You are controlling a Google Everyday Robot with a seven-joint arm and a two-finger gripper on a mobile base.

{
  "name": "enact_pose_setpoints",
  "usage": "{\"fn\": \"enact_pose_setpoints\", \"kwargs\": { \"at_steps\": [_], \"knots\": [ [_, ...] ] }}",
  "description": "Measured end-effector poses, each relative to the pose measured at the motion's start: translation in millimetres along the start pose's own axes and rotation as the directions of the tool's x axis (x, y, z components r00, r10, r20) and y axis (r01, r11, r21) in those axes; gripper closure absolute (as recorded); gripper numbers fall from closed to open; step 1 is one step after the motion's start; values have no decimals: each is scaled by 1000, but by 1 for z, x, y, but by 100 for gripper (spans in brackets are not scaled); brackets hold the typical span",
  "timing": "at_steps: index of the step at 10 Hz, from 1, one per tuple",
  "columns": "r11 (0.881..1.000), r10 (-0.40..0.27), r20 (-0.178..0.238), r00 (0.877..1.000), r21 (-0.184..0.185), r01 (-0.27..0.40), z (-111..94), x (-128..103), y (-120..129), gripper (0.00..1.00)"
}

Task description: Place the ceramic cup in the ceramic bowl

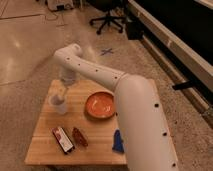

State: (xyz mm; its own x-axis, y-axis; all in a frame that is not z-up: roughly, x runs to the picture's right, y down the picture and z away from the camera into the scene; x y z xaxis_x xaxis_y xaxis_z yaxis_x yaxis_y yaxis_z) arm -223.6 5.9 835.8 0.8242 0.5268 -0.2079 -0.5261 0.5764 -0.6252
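Gripper point(62, 92) hangs right over the ceramic cup point(59, 104) on the wooden table's point(45, 150) left side; whether it grips, I can't tell. The cup stands beside the orange ceramic bowl point(100, 105), not yet inside.

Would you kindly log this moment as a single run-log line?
gripper: at ceramic cup | cup: upright on table | ceramic bowl: empty

Single high view along the arm point(100, 75) onto the table point(97, 141), hand point(62, 93) at left.
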Motion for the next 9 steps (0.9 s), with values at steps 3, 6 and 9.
{"fn": "enact_pose_setpoints", "kwargs": {
  "at_steps": [3, 6, 9],
  "knots": [
    [1000, -9, -6, 1000, -19, 9, 19, -15, 5, 20],
    [999, -20, -21, 1000, -29, 20, 40, -19, 8, 22],
    [997, -46, -40, 998, -64, 44, 57, -14, 16, 52]
  ]
}}
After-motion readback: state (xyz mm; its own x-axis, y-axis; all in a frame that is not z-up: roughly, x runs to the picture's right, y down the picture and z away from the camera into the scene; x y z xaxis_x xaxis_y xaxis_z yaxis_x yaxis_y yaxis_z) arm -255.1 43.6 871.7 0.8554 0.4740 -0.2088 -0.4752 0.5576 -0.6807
